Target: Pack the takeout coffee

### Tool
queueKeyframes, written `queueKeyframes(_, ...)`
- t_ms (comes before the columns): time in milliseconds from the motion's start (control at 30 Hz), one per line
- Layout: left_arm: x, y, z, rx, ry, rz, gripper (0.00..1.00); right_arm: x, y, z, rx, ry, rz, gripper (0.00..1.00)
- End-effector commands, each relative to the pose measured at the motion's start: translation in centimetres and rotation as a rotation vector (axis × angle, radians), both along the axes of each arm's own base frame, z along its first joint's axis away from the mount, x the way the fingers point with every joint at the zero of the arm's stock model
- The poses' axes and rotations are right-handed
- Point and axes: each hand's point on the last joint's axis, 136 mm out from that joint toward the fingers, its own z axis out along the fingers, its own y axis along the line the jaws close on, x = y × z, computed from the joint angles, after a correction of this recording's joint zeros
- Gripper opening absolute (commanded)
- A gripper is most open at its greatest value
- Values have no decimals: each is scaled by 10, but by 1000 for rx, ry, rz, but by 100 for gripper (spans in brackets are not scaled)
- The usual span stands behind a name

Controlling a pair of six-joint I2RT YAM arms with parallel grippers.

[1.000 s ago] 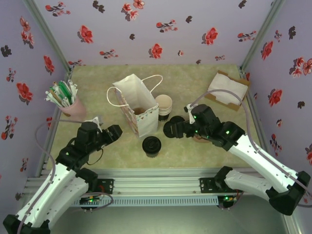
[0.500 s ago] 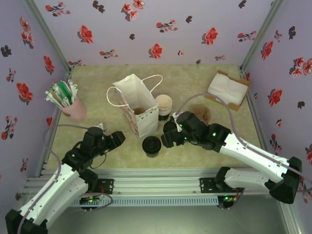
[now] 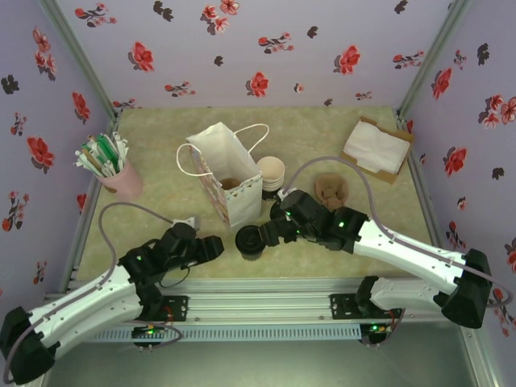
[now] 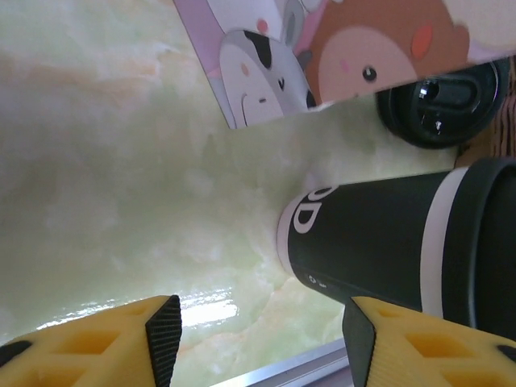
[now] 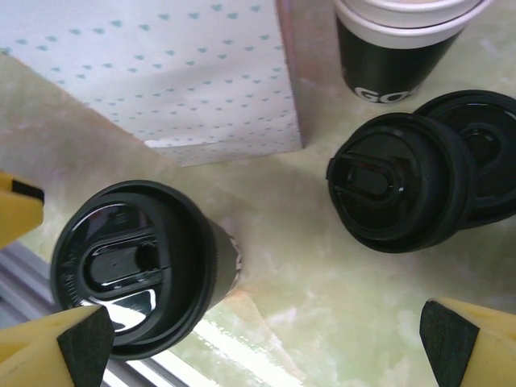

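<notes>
We see takeout coffee (image 3: 251, 240) upright, on near side of paper bag (image 3: 230, 181). Left gripper (image 3: 211, 246) just left of it, jaws released. Right gripper (image 3: 264, 234) just right, jaws spread, empty.

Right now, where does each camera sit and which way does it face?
Top camera: above and behind the bases, looking down at the table; left arm, right arm show.
Left wrist: low, looking across the table at the coffee cup, side-on, and bag; open left gripper shows.
Right wrist: above, looking down on the cup's lid; open right gripper shows.
Shared: cup and bag.
</notes>
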Motion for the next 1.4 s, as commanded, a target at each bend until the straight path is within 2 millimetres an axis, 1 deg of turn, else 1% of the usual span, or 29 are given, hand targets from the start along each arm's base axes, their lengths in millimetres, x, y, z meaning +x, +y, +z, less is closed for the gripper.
queueKeyframes(0, 4, -8, -2, 0, -34, 39, 57, 13, -19, 4, -27, -64, -125, 99)
queueKeyframes(133, 0, -26, -6, -1, -43, 10, 56, 18, -29, 3, -7, -47, -252, 99)
queueKeyframes(233, -2, -39, -7, -1, -55, -3, 56, 17, -31, 3, -4, -46, -256, 99)
queueKeyframes(333, -4, -49, -10, -2, -61, -7, 56, 20, -39, 5, -41, -85, -252, 99)
queueKeyframes(400, -6, -54, -10, -8, -69, -6, 56, 16, -38, 5, -45, -84, -214, 99)
queueKeyframes(467, -6, -56, -11, 2, -79, -3, 56, 9, -32, 4, -16, -70, -155, 99)
queueKeyframes(633, -5, -61, -12, 4, -96, 4, 54, 4, -29, 9, 49, -81, -131, 99)
queueKeyframes(767, -6, -71, -9, -4, -105, -15, 54, 3, -30, 5, 24, -65, -124, 98)
queueKeyframes(867, -8, -78, -9, 7, -104, -33, 54, 0, -23, 1, 17, -36, -99, 97)
queueKeyframes(1033, -13, -91, -10, -7, -103, -53, 54, -3, -12, 0, 34, -6, -58, 93)
queueKeyframes(1133, -16, -99, -11, -15, -103, -65, 54, -5, -10, 0, 28, 1, -42, 93)
queueKeyframes(1367, -20, -117, -11, -11, -106, -101, 54, -7, -13, -3, -15, 13, -51, 92)
